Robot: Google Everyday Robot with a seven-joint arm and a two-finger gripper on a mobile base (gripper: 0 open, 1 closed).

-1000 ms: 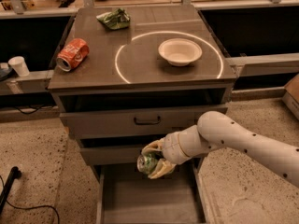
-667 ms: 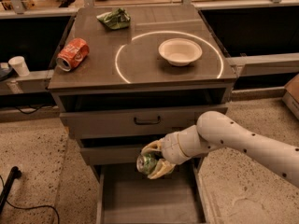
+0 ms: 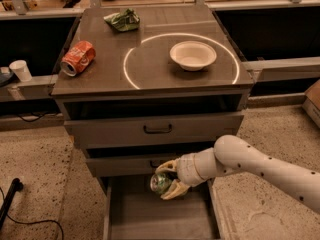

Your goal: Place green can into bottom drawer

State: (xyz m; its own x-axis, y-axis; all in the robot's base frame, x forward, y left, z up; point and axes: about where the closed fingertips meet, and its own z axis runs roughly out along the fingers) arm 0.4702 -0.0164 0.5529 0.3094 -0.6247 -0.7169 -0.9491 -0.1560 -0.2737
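Fingers [image 3: 173, 189] still round can [image 3: 160, 182] above drawer [image 3: 160, 217]

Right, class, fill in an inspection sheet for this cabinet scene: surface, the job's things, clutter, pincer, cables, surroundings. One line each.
Surface: grey cabinet top, marked with a white ring.
Job's things: green can held over the back end of the open bottom drawer.
Clutter: red can on its side near the left edge; green bag at the back; white bowl inside the ring.
Pincer: pincer low at the cabinet front, over the bottom drawer, shut on the green can.
Cables: black cable on the floor, lower left.
Surroundings: speckled floor; white cup on a ledge at left.
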